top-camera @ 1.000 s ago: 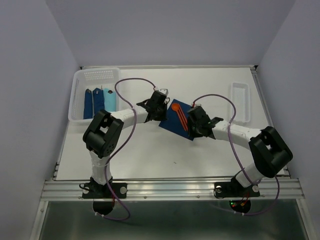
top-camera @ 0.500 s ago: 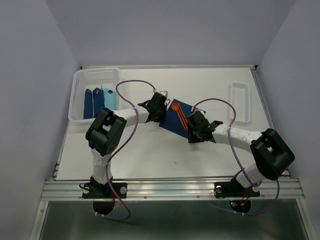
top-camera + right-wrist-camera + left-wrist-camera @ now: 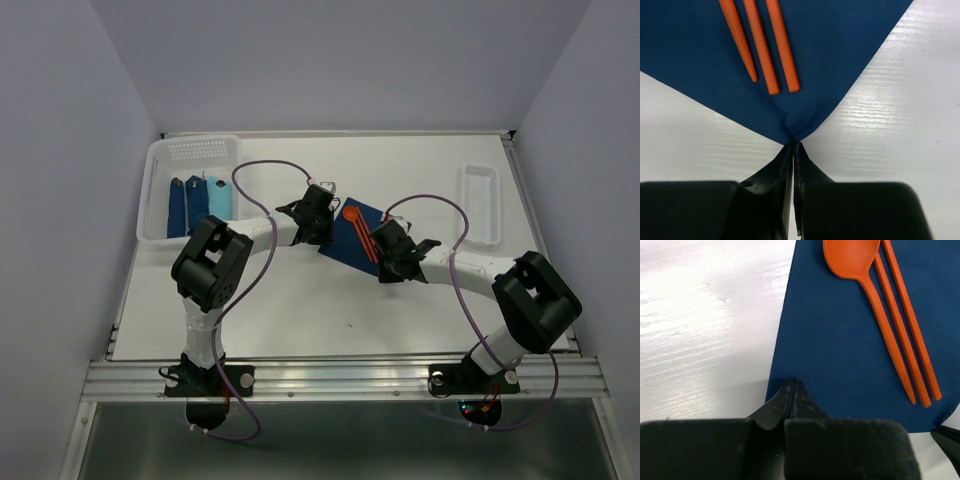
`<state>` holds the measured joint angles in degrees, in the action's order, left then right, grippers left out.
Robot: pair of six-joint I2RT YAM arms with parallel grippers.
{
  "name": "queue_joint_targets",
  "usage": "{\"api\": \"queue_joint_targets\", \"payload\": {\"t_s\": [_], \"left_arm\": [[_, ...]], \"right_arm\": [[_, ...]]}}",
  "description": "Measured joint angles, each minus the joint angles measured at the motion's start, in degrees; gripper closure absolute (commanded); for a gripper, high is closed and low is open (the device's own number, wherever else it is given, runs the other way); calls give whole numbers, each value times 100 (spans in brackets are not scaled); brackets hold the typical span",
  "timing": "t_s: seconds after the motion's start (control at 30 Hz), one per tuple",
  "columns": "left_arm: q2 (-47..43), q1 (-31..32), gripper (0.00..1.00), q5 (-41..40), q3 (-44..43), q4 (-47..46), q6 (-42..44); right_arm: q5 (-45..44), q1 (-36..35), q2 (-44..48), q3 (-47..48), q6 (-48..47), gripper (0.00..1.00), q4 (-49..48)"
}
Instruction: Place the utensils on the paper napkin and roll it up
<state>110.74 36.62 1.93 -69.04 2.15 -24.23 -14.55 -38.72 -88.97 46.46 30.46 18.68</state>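
Observation:
The dark navy paper napkin [image 3: 350, 243] lies flat mid-table, turned like a diamond. An orange spoon [image 3: 352, 213] and two more orange utensil handles [image 3: 366, 240] lie side by side on it. My left gripper [image 3: 322, 236] is at its left corner. In the left wrist view its jaws are pressed together at that corner [image 3: 791, 386], with the napkin [image 3: 840, 350] and spoon [image 3: 852, 257] beyond. My right gripper [image 3: 384, 264] is at the near corner. In the right wrist view its jaws [image 3: 793, 146] pinch the puckered corner of the napkin [image 3: 810, 100], below the three handle ends [image 3: 771, 75].
A white basket [image 3: 190, 152] at the back left holds dark blue and light blue rolls [image 3: 196, 200]. A clear narrow tray [image 3: 481, 205] stands at the right. Purple cables arc over both arms. Bare white table lies in front of the napkin.
My right gripper has shifted slightly down and toward the front, closing on the near corner. The left gripper and the utensils have barely moved.

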Motion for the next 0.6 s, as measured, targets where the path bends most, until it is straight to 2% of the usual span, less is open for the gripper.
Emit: {"api": "queue_joint_targets", "payload": {"t_s": [0.03,0.6], "left_arm": [[0,0,100,0,0,0,0],[0,0,100,-4,-11,26,11]], "right_arm": [[4,0,-2,0,-7,99,-20],[90,0,0,280,-90,99,63]]}}
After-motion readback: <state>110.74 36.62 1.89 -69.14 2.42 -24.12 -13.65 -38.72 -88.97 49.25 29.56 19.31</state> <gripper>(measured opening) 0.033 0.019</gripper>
